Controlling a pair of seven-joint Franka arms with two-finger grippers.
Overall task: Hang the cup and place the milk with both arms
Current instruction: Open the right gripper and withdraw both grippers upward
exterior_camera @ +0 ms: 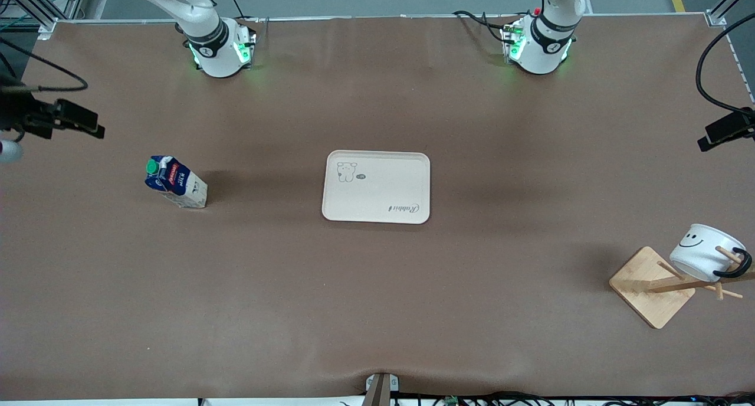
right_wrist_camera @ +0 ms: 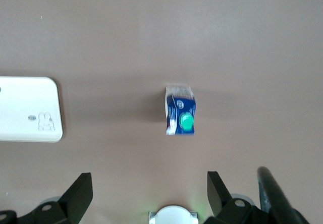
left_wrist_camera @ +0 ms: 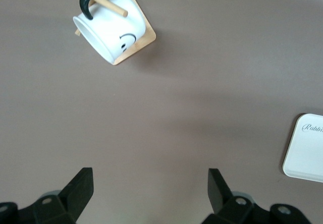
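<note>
The cup (exterior_camera: pixel 705 251) hangs by its black handle on a peg of the wooden rack (exterior_camera: pixel 655 285) at the left arm's end of the table, smiley face showing; the milk (exterior_camera: pixel 175 182) stands upright on the brown table (exterior_camera: pixel 377 300) toward the right arm's end, well apart from the white tray (exterior_camera: pixel 376 186) at the middle. The left gripper (left_wrist_camera: pixel 150 188) hangs high over bare table near the rack, fingers spread wide and empty. The right gripper (right_wrist_camera: pixel 150 191) hangs over the table near the milk, fingers likewise spread, holding nothing.
</note>
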